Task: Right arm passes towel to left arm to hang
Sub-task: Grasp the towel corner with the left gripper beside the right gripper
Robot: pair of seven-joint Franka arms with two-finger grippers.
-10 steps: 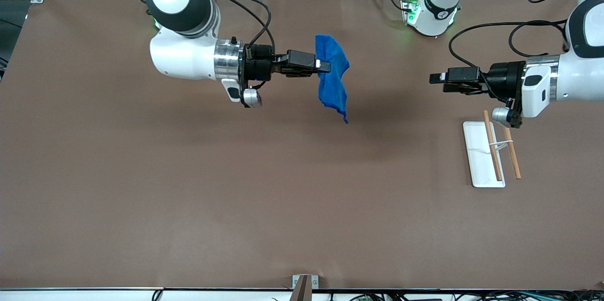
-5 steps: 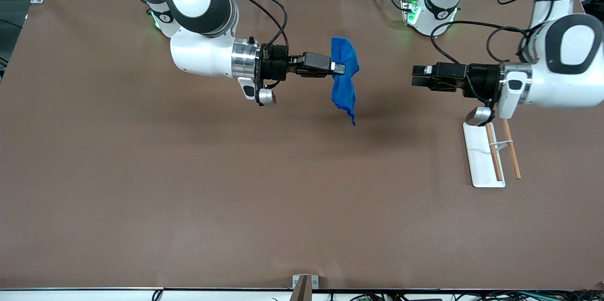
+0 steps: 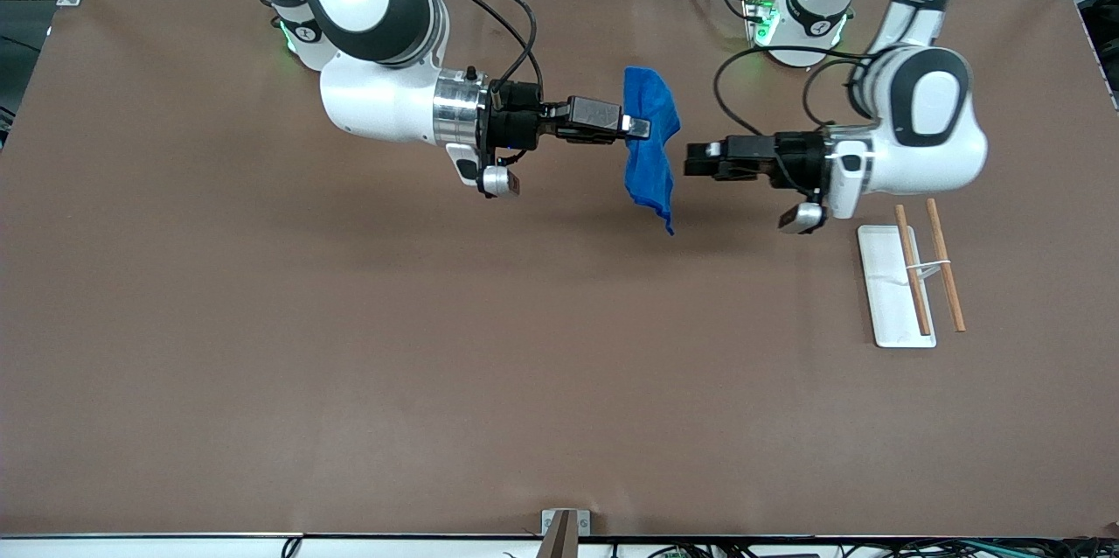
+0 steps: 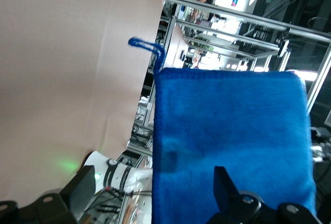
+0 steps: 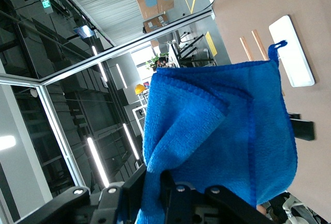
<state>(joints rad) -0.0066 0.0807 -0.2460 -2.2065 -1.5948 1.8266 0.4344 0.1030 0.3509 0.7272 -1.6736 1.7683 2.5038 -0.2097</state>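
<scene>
The towel hangs in the air over the tabletop, folded over itself and drooping from my right pincer, which is pinched on its upper part; its small thread loop dangles at the lowest corner, toward the front camera. In my right wrist view the towel fills the frame with my fingers clamped into its bunched edge. My left pincer sits just beside the towel, on the side toward the left arm's end of the tabletop, level with the hanging cloth and not yet touching it as far as I can judge. In my left wrist view the flat blue face of the towel is right in front of me, and one of my fingertips shows well apart from its partner, so I read my left pincer as spread and ready. I judge this to be the handover step, with the pass itself not yet made. The next move calls for easing my left pincer onto a free edge of the towel, away from my right fingers, closing on it firmly, and only then letting my right pincer release. The only holder in view is a white rack base toward the left arm's end from the towel, with two wooden rods above it and no cloth on them.
</scene>
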